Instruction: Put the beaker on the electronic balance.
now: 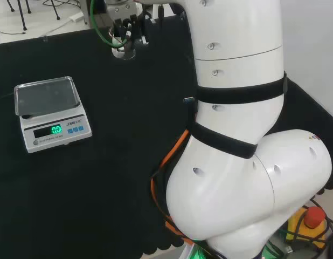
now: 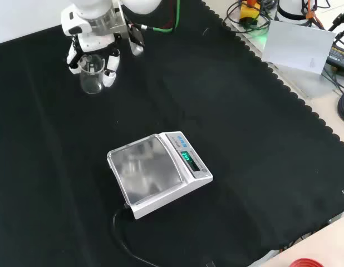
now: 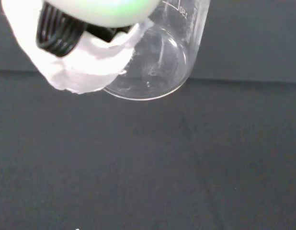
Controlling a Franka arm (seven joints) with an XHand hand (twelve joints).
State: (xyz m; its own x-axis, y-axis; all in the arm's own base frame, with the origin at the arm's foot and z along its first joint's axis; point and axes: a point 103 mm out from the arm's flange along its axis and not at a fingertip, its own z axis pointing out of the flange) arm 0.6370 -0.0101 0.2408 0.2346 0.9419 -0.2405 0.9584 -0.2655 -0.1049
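Black and white robot hand (image 2: 97, 47) with fingers curled around a clear glass beaker (image 2: 92, 75), upright at the far end of the black-clothed worktop (image 2: 244, 139); white electronic balance (image 2: 158, 173) with bare steel pan, well apart.

A robotics lab: a table (image 2: 255, 167) draped in black cloth carries an electronic balance (image 2: 158, 172) and a clear glass beaker (image 2: 92, 75), with cables (image 2: 334, 33) and a red emergency-stop button (image 1: 314, 217) at its edges.
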